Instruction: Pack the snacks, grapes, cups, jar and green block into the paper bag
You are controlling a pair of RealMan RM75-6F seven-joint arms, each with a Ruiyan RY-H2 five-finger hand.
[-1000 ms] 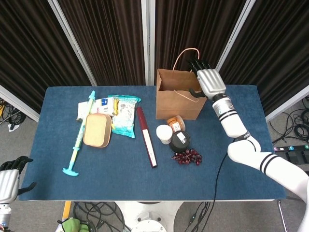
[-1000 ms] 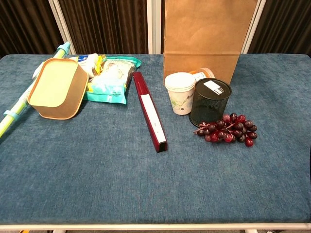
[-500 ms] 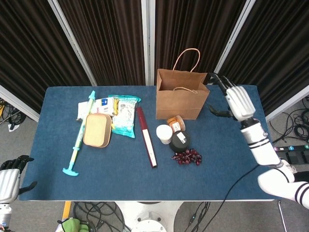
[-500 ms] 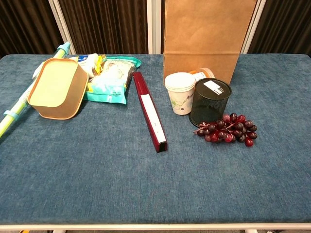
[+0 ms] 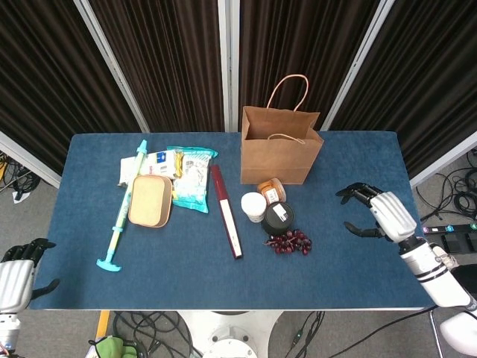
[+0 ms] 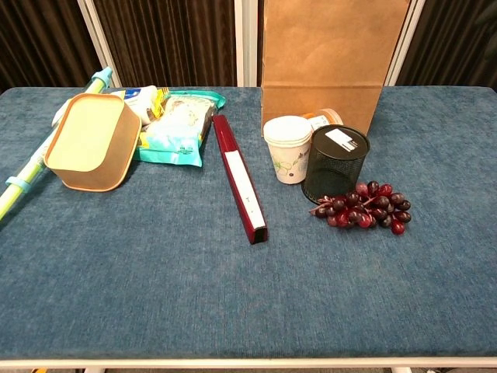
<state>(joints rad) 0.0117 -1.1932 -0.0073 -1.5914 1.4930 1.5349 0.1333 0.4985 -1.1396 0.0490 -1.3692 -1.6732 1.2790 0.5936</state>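
Blue cloth table, brown paper bag standing upright at the far edge, mouth open, handles up. What is inside the bag can't be read from either view.

Just in front of the bag: orange-lidded jar lying on its side, touching the bag's base. White paper cups stacked, upright, just left of the jar. Black mesh cup upside down, touching the cups on its left side. Dark red grapes lie on the cloth right at the mesh cup's front-right.

Snack packets are grouped at the left half: a teal-white bag and smaller packs behind it, partly overlapped. Tan box lies flat against them. Teal-and-yellow long tool lies along the box's left. Dark red long box lies between the snacks and the cups, touching neither.

Green block: can't pick it out in either view.

Right hand hovers over the table's right side, well apart from the bag and the grapes, fingers spread and curved, holding nothing. Left hand hangs off the table's near-left corner, above table height, fingers apart, nothing in it. Chest view shows neither hand.
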